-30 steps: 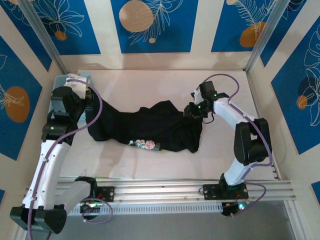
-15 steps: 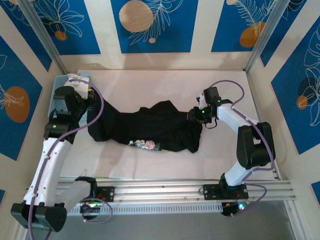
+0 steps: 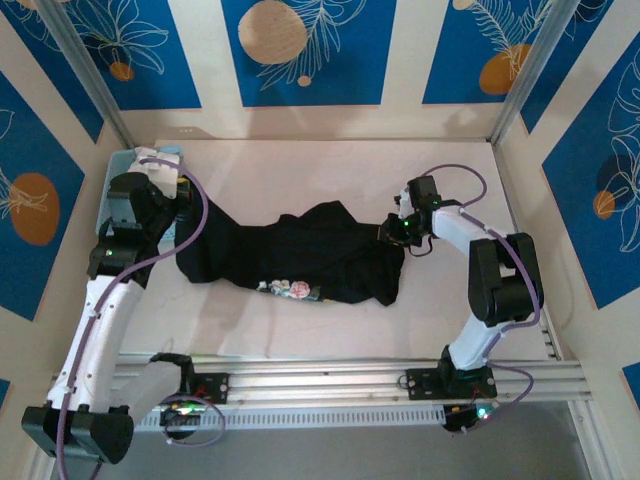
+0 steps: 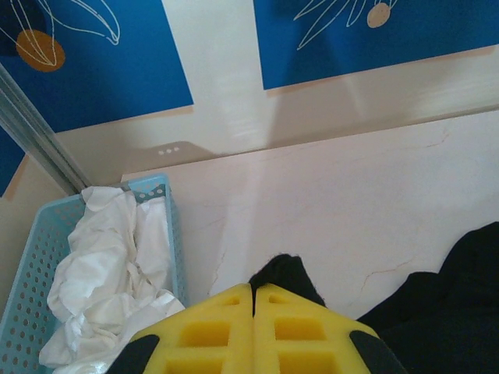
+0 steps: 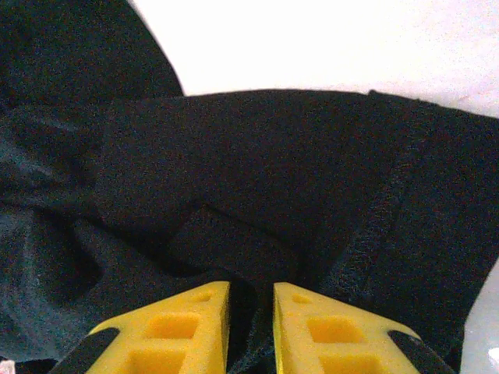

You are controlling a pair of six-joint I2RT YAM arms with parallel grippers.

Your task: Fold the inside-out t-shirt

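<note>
Against a second ago, the right gripper (image 3: 390,232) sits a little lower and farther right, down on the right-hand edge of the inside-out t-shirt (image 3: 300,255), and its elbow has drawn slightly inward. The left arm has only nudged, and the shirt lies as it did. The right arm rises from its base, bends at a high elbow near the right wall and reaches leftward and down to the cloth. In the right wrist view its yellow fingers (image 5: 179,319) stand nearly together with a narrow gap, a raised fold of black cloth caught between them beside a stitched seam. The left arm stretches up the left side of the table (image 3: 300,170), its wrist near the far left corner. The left gripper (image 4: 253,287) has its yellow fingers pressed flat together. A small tuft of black cloth shows just past the tips, though I cannot tell whether it is pinched. The shirt sprawls crumpled across the middle of the pale table, stretched left to right, with a small white and pink patch (image 3: 292,288) near its front edge. A blue basket (image 4: 31,257) holding a white garment (image 4: 109,265) stands in the far left corner. Cream walls with blue panels (image 3: 300,50) of orange discs and white leaf outlines surround the table, and an aluminium rail (image 3: 350,380) carries the arm bases.
</note>
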